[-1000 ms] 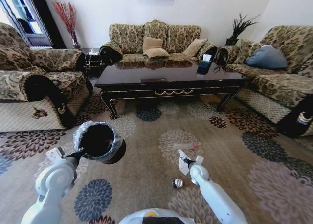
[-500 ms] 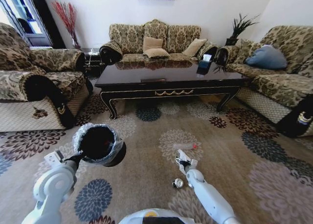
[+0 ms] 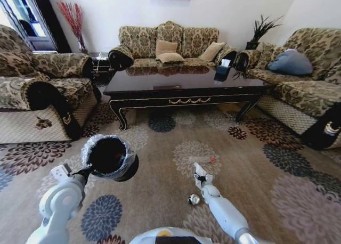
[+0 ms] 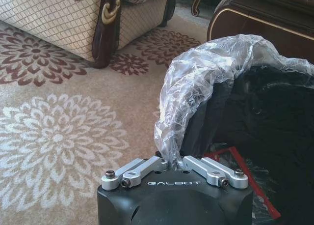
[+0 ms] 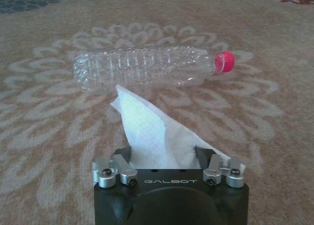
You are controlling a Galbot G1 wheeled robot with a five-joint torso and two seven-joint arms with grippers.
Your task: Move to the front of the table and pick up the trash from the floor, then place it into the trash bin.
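Your right gripper [image 5: 166,162] is closing around the white paper [image 5: 147,129] on the carpet; left gripper [image 4: 170,165] clamps the trash bin [image 3: 110,157] rim, holding it ready to receive.

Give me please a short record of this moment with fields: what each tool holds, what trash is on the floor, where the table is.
left tool: shut on the plastic liner at the rim of the trash bin, bin held up off the carpet
right tool: nothing yet, closing around white paper, low over the carpet
trash on floor: clear bottle with red cap, silvery can, white paper
table: ahead, beyond the bottle
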